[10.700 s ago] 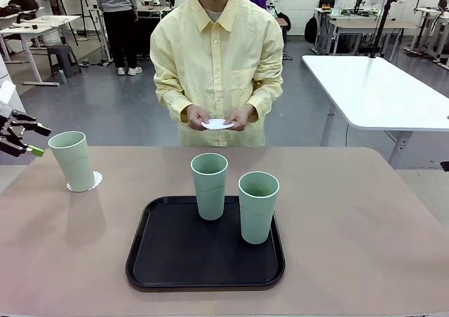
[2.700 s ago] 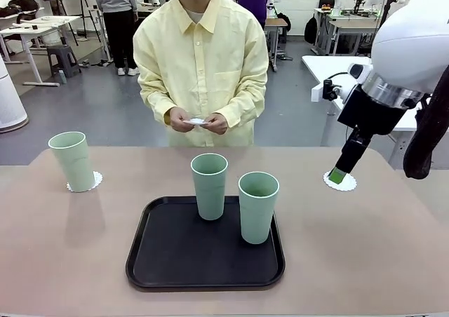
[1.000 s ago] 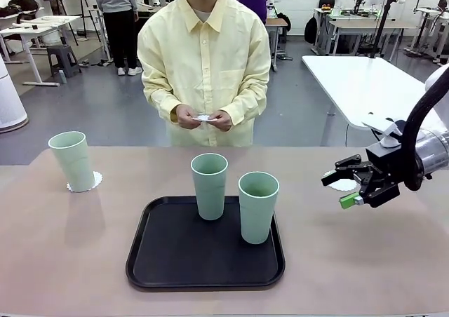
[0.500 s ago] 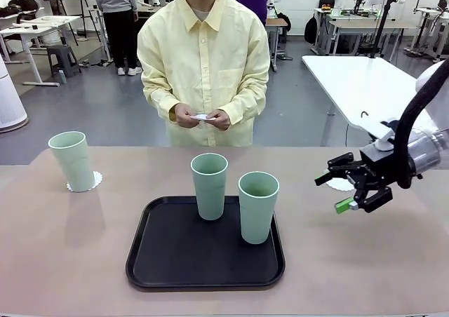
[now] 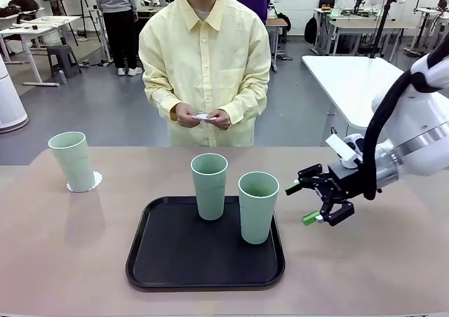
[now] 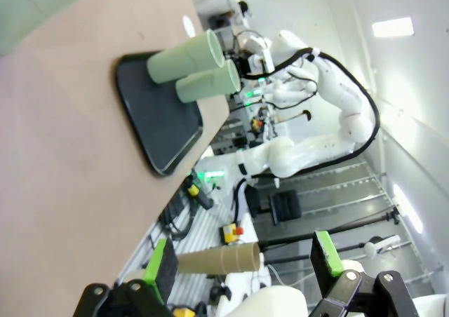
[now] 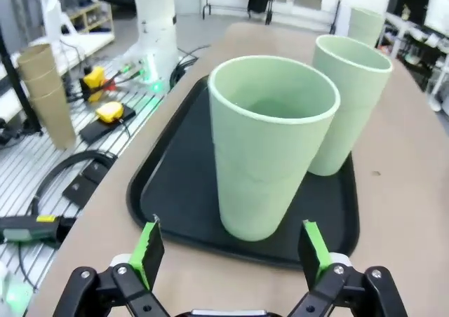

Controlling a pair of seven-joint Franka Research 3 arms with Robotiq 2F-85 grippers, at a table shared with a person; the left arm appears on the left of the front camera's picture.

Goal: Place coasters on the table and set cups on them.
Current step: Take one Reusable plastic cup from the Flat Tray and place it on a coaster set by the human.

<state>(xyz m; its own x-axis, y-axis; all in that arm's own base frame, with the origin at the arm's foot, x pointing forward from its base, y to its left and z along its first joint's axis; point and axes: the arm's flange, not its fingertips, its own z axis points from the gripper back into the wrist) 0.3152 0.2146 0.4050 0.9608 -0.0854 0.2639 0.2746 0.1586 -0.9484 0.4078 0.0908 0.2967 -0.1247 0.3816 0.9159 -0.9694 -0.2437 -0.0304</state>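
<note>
Our right gripper had its jaws wide apart, just right of centre in the front view, beside the nearest cup but not touching it. Our left gripper was open too, with nothing between its fingers. This cup stood on the tray, close to a second cup. A third cup was on a coaster at the left of the table. The person's hands held another coaster. We judged that the cup, being tall and light, could tip against its neighbour if a finger struck its wall before closing. Its tapered wall could also slip out of a weak grip.
</note>
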